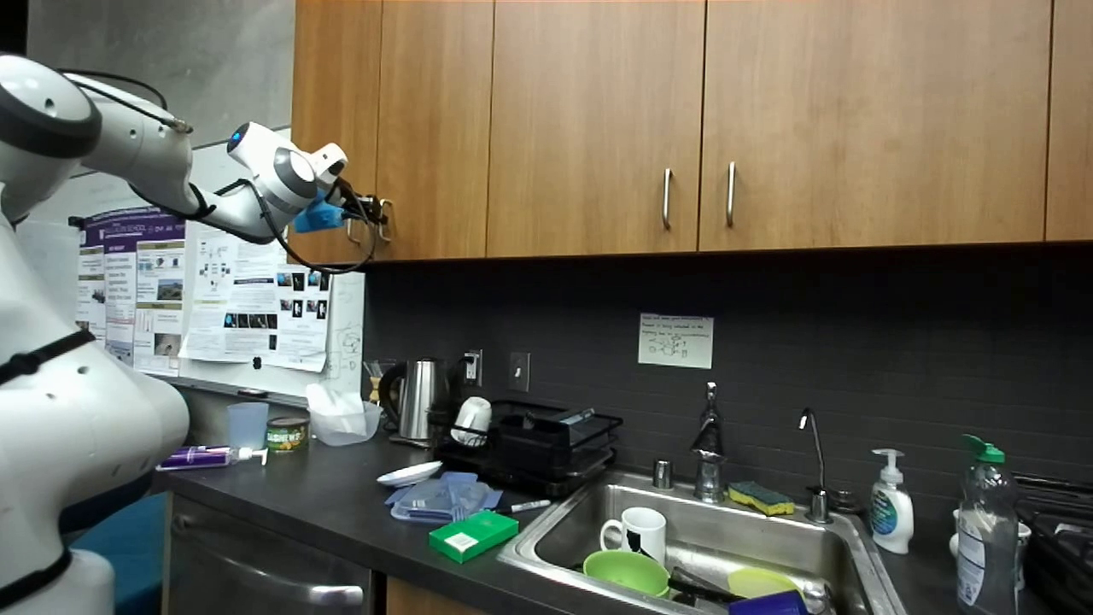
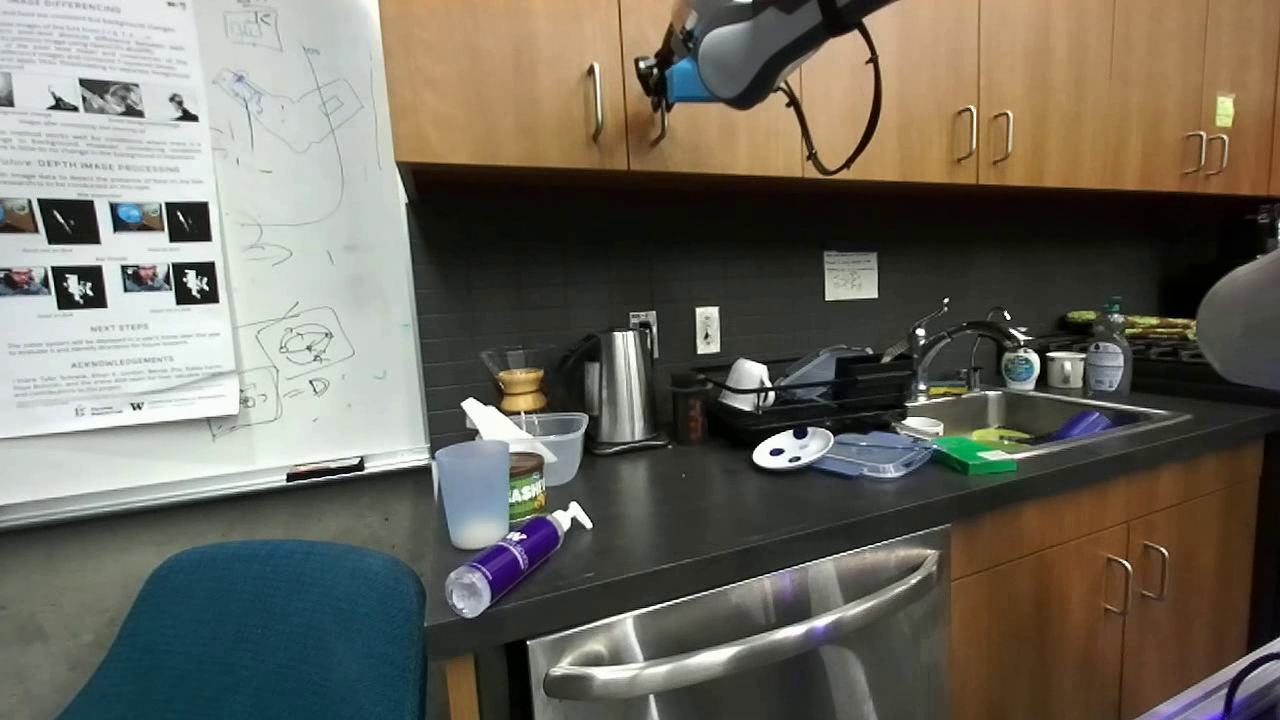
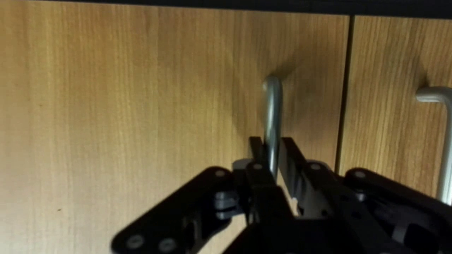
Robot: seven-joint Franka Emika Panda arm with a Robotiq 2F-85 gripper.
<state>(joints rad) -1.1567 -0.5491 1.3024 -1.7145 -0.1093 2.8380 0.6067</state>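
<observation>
Gripper (image 3: 273, 146) clamped on metal handle (image 3: 273, 106), wood cab. door (image 3: 141, 123) behind, 2nd handle (image 3: 447, 141) approx. 3 o'clock, wrist view.

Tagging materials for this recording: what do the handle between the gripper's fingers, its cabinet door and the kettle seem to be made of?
Handle: likely metal with a satin gray finish, given its soft highlight.
Cabinet door: wood or wood-look laminate, smooth, from its fine vertical grain; which, I can't tell.
Kettle: probably stainless steel, brushed-looking, by its silvery sheen.

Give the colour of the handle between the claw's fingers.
The handle is silver-grey, seen best in the wrist view.
</observation>
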